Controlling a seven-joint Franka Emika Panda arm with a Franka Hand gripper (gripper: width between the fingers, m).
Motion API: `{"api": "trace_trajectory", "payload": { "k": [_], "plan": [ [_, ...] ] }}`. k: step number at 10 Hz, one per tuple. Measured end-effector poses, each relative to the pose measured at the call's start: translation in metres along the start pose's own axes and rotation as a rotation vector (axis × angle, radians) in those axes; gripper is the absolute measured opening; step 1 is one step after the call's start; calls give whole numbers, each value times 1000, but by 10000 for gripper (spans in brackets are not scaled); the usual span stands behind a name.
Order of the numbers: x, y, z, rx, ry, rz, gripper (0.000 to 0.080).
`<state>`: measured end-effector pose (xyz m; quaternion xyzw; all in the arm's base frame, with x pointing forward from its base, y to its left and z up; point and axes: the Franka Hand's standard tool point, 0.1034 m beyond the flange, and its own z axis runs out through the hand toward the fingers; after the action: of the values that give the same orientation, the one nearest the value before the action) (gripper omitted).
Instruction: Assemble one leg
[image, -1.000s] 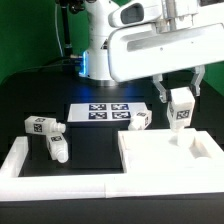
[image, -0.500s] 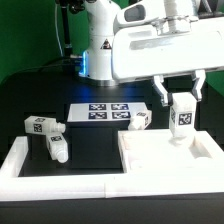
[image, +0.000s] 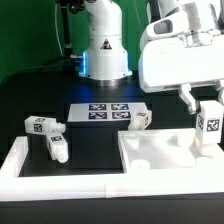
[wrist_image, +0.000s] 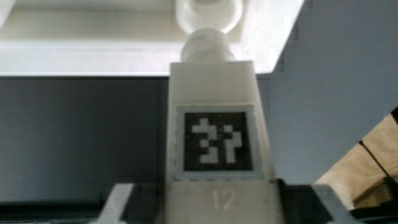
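My gripper (image: 207, 103) is shut on a white leg (image: 209, 126) with a black-and-white tag and holds it upright above the right end of the large white square panel (image: 160, 158). In the wrist view the held leg (wrist_image: 217, 130) fills the middle between the two grey fingers (wrist_image: 139, 203), with the panel (wrist_image: 107, 35) beyond it. Three more legs lie on the table: one (image: 43, 125) at the exterior view's left, one (image: 58, 148) in front of it, and one (image: 141, 119) beside the panel's back edge.
The marker board (image: 105, 110) lies flat behind the panel, in front of the robot's base (image: 103, 55). A white L-shaped frame (image: 25, 170) runs along the table's left and front edges.
My gripper has moved toward the exterior view's right and a little down, carrying the leg from over the panel's middle to over its right end.
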<state>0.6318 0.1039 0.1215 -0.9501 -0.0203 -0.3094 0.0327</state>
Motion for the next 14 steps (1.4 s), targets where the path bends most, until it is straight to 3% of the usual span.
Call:
{"api": "trace_trajectory", "payload": {
  "k": [10, 14],
  "plan": [
    [-10, -1, 11, -1, -19, -1, 285],
    [-17, -6, 24, 2, -27, -7, 285]
  ]
}}
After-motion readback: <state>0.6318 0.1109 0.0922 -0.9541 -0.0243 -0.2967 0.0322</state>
